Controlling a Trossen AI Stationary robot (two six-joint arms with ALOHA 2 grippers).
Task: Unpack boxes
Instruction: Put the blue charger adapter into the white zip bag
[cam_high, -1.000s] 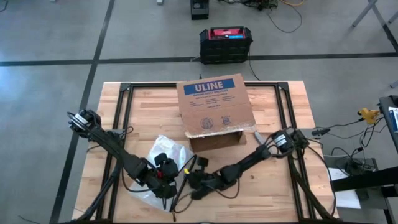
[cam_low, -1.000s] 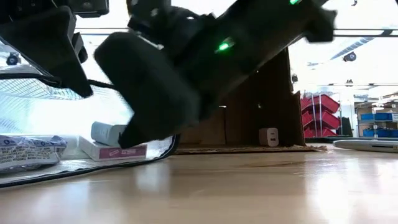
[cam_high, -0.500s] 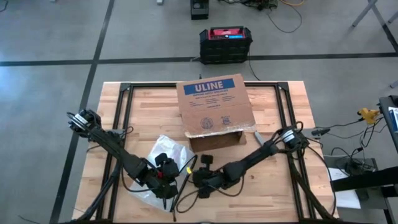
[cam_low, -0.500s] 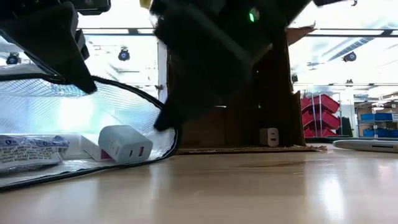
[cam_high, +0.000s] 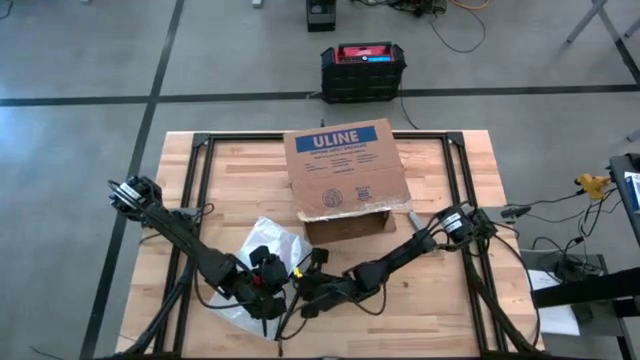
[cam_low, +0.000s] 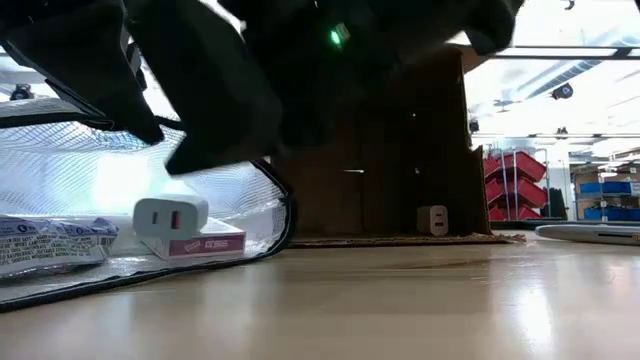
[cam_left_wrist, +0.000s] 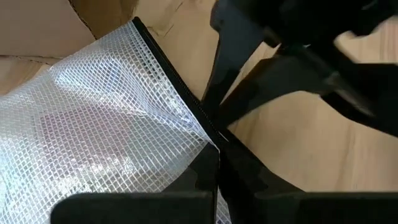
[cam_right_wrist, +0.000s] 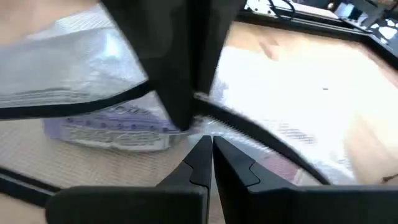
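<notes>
Both grippers, left (cam_high: 272, 297) and right (cam_high: 303, 295), pinched on black-zippered clear mesh plastic pouch (cam_high: 262, 245) holding white charger (cam_low: 170, 216), pink carton (cam_low: 195, 243). Brown corrugated ULINE box (cam_high: 345, 170) just behind, mid-table.

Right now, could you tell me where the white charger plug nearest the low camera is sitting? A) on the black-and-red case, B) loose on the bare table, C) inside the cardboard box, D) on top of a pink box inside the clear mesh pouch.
D: in the low view the white charger plug rests on the pink box inside the clear mesh pouch, left of the cardboard box.
</notes>
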